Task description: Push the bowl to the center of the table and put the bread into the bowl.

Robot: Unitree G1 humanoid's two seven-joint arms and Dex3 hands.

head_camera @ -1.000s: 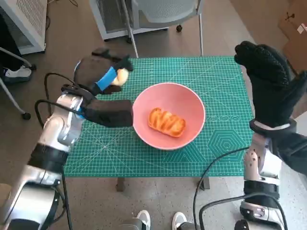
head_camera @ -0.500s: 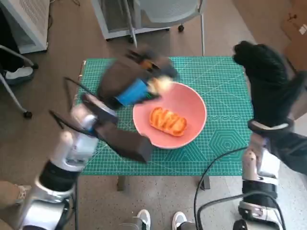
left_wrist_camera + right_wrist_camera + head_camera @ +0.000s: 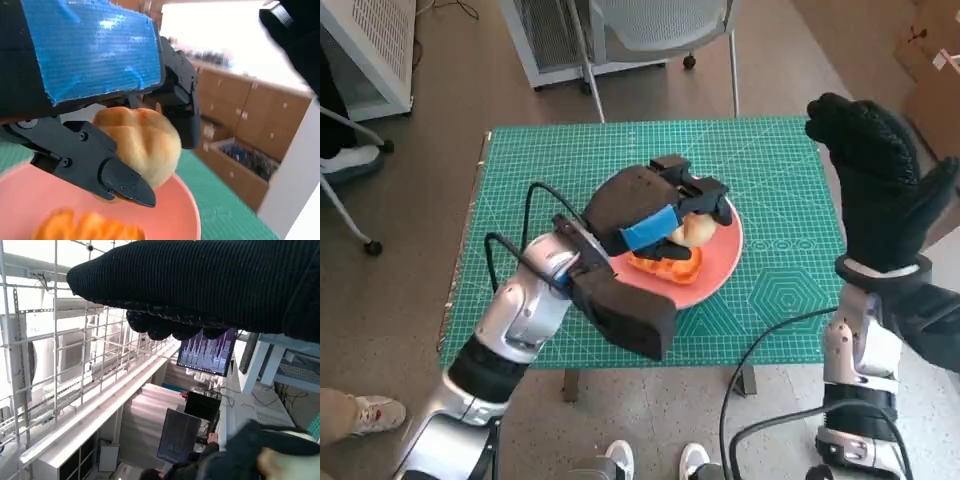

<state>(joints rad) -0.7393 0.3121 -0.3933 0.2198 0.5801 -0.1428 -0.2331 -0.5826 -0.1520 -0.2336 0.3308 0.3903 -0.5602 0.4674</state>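
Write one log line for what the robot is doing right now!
left hand: holds bread roll over pink bowl | bowl: orange bread inside | right hand: raised, empty

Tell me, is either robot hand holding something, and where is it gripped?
The left hand holds a pale bread roll by its sides, fingers around it, above the pink bowl. The right hand holds nothing.

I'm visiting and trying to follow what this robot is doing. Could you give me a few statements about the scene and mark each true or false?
1. The left hand holds a pale bread roll over the pink bowl. True.
2. The bowl is empty. False: an orange glazed pastry already lies in it.
3. The right hand is pushing the bowl. False: it is raised beside the table's edge, touching nothing.
4. The table is covered by a green cutting mat. True.
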